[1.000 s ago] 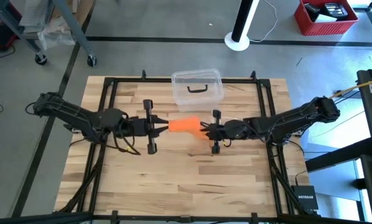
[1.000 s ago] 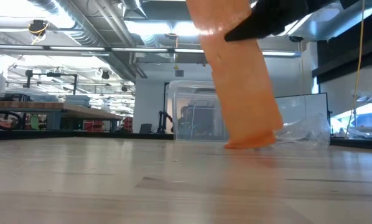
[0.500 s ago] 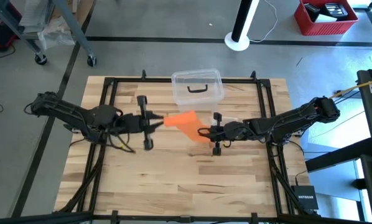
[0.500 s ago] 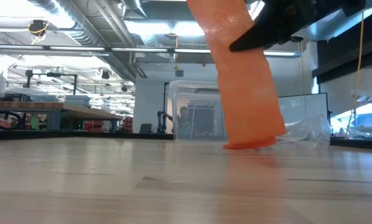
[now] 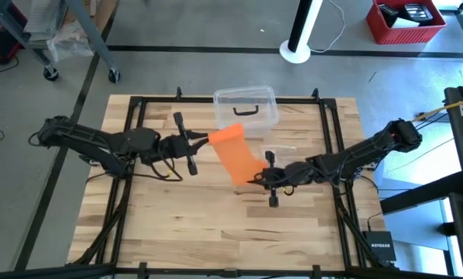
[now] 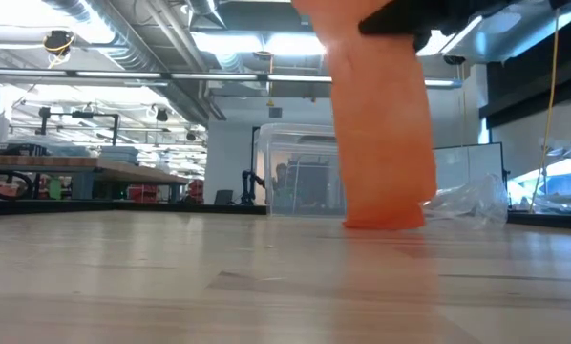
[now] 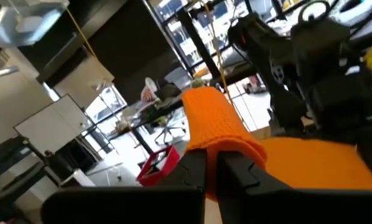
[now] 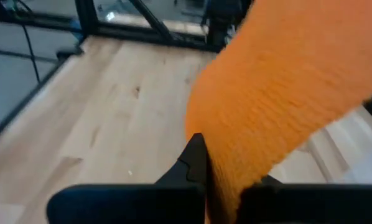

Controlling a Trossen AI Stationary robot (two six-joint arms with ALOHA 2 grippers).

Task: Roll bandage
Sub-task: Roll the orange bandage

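Since the earlier frames, both arms have shifted: the left gripper (image 5: 203, 142) has swung toward the clear plastic box (image 5: 245, 105), and the right gripper (image 5: 253, 181) has drawn nearer the table's front edge, so the bandage (image 5: 236, 155) now runs as a slanted orange strip between them instead of a short bunched piece.

Much is hidden. From table height the strip's upper end is cut off and only part of a dark gripper shows above it; the band's lower edge seems to meet the wooden table (image 5: 216, 232), though contact is hard to confirm. A crumpled clear wrapper (image 6: 467, 203) lies behind it, partly covered. In the right wrist view the orange fabric (image 8: 279, 106) fills about a third of the picture.

Readable writing: "NETGEAR" on a small black device (image 5: 379, 248) at the table's right front corner.

Each gripper is clamped shut on one end of the bandage: the left wrist view shows fabric (image 7: 217, 124) folded over between its closed fingers (image 7: 192, 171).
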